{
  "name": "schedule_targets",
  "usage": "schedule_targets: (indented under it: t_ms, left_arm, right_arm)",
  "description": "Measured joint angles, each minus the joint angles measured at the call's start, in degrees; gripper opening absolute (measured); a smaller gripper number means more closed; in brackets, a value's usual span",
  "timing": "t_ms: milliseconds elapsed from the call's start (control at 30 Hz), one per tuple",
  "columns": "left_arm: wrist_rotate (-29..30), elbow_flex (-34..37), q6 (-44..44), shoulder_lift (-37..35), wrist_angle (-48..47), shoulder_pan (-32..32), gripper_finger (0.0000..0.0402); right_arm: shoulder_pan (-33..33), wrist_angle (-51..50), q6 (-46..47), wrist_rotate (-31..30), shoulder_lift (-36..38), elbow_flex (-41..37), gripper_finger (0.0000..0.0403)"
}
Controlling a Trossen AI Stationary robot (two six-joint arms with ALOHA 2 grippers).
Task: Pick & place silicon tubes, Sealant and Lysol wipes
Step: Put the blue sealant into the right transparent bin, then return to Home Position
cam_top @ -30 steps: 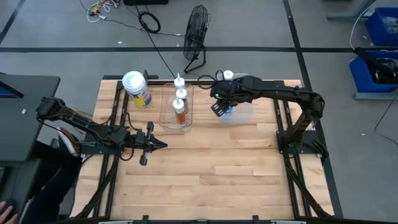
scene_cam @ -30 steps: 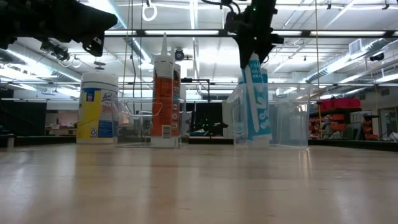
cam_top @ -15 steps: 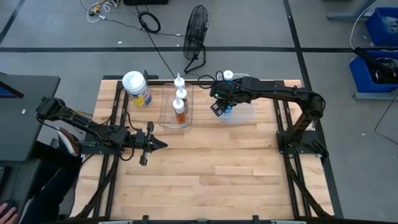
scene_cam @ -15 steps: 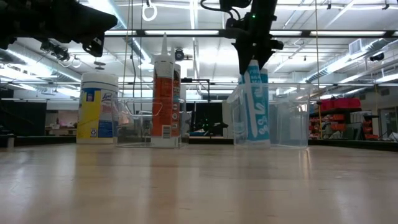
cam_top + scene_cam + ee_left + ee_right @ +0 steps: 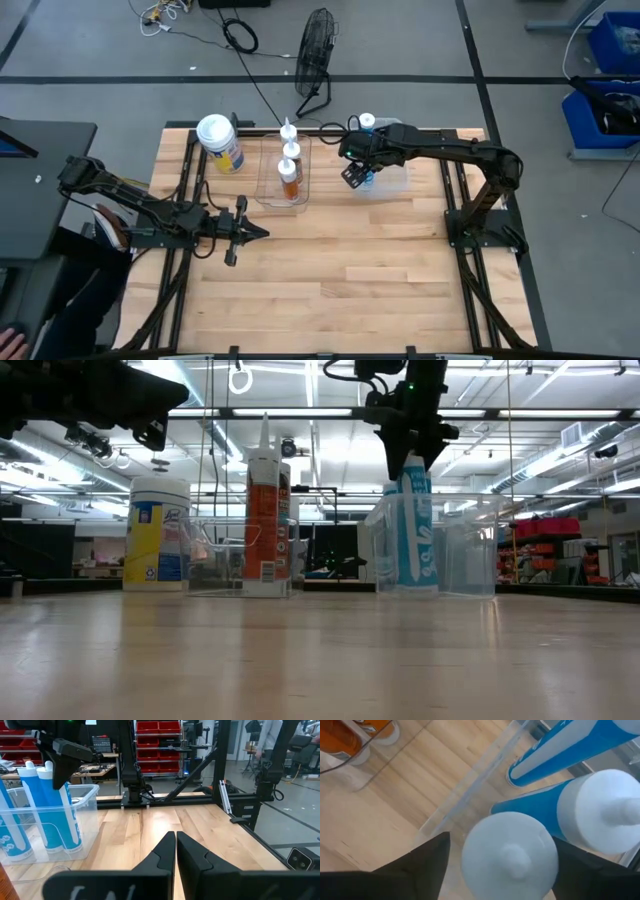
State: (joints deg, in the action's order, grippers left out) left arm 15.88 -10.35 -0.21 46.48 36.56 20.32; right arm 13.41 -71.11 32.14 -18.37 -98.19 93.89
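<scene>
Presently: right gripper (image 5: 412, 458), fingers spread either side of a blue tube (image 5: 413, 525) standing in the bin (image 5: 465, 545), seemingly releasing; next, lift clear; left gripper (image 5: 262, 233) shut, idle.

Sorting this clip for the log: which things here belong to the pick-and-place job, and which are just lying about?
Job:
- slim blue-and-white tubes in clear plastic bin, open right gripper above
- orange sealant tubes in second clear bin
- yellow-labelled Lysol wipes canister

Lying about:
- black floor fan
- floor cables
</scene>
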Motion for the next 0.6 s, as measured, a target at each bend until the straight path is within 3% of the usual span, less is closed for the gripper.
schedule_targets:
  t_ms: [200,600]
  left_arm:
    - [0.0,0.0,0.0,0.0,0.0,0.0,0.0018]
    - [0.0,0.0,0.0,0.0,0.1,0.0,0.0018]
  right_arm:
    - [0.0,-0.3,-0.3,0.0,0.1,0.0,0.0322]
    - [0.7,-5.7,0.2,-1.1,1.3,6.1,0.0318]
